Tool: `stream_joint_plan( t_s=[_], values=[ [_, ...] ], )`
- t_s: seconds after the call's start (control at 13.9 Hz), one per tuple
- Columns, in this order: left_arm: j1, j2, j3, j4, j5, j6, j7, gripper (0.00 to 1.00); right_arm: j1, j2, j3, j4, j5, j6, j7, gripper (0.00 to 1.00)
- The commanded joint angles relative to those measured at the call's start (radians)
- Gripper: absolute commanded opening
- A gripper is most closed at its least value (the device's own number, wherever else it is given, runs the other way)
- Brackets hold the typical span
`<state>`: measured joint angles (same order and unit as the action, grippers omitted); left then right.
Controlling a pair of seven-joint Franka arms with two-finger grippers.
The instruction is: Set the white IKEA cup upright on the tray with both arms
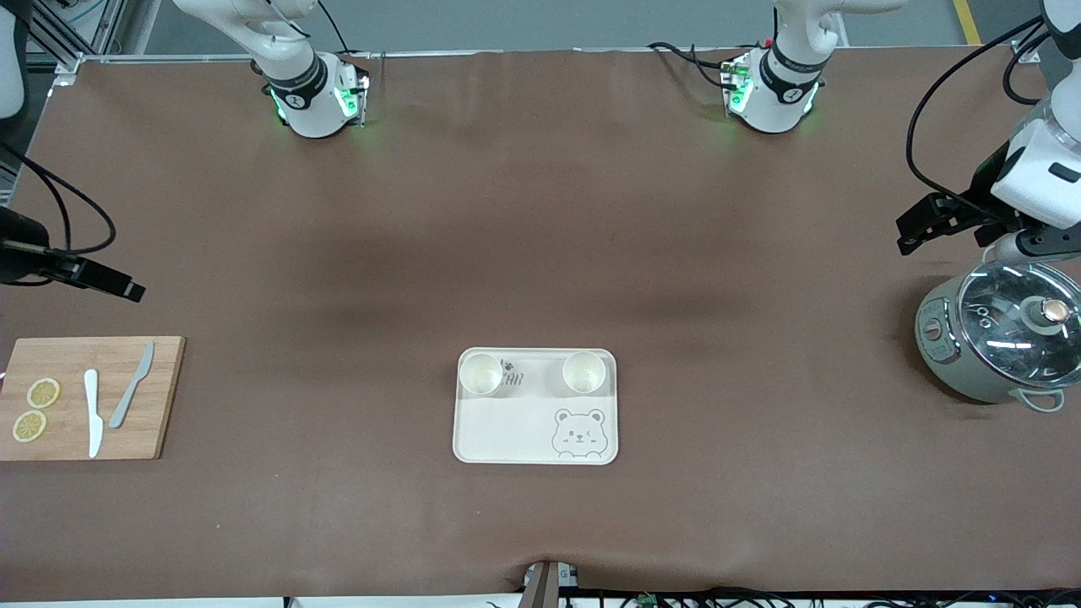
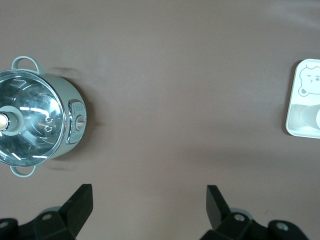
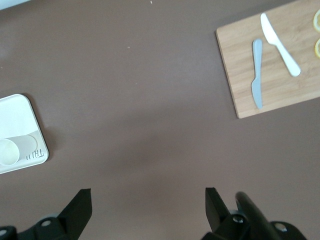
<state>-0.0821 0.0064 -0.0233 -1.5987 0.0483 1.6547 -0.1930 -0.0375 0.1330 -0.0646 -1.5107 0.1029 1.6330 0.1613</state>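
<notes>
Two white cups stand upright on the cream tray (image 1: 515, 426) with the bear face, along its edge farther from the front camera. One cup (image 1: 480, 374) is toward the right arm's end, the other cup (image 1: 583, 372) toward the left arm's end. My left gripper (image 1: 905, 235) hangs open and empty over the table beside the pot, well away from the tray (image 2: 302, 107). Over the table near the cutting board, my right gripper (image 1: 127, 290) is open and empty too. In the wrist views the left gripper (image 2: 149, 200) and the right gripper (image 3: 148, 200) frame bare tablecloth. The right wrist view catches the tray (image 3: 15, 117) and one cup (image 3: 7, 152) at its border.
A wooden cutting board (image 1: 160, 397) with a white knife (image 1: 92, 412), a grey knife (image 1: 131, 387) and two lemon slices lies at the right arm's end. A grey-green pot (image 1: 971, 371) with a glass lid stands at the left arm's end. Brown cloth covers the table.
</notes>
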Motion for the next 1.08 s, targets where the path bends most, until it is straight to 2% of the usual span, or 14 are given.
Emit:
stream_joint_plan(
  t_s=[0.0, 0.22, 0.43, 0.58, 1.01],
  values=[
    [0.004, -0.009, -0.001, 0.0, -0.011, -0.01, 0.017, 1.0, -0.009, -0.067, 0.009, 0.019, -0.02, -0.039, -0.026, 1.0],
    [0.004, -0.009, -0.001, -0.003, -0.01, -0.009, 0.02, 1.0, -0.009, -0.07, 0.011, 0.032, -0.035, -0.164, -0.042, 1.0],
    [0.004, -0.011, -0.001, -0.004, -0.01, -0.009, 0.02, 1.0, 0.008, -0.099, 0.02, 0.067, -0.11, -0.287, -0.057, 1.0],
    [0.004, -0.011, -0.001, -0.004, -0.01, -0.009, 0.021, 1.0, 0.016, -0.134, 0.022, 0.044, -0.114, -0.283, -0.059, 1.0],
    [0.004, -0.012, -0.001, -0.001, -0.013, -0.012, 0.023, 1.0, 0.018, -0.132, 0.025, 0.044, -0.114, -0.292, -0.057, 1.0]
  ],
)
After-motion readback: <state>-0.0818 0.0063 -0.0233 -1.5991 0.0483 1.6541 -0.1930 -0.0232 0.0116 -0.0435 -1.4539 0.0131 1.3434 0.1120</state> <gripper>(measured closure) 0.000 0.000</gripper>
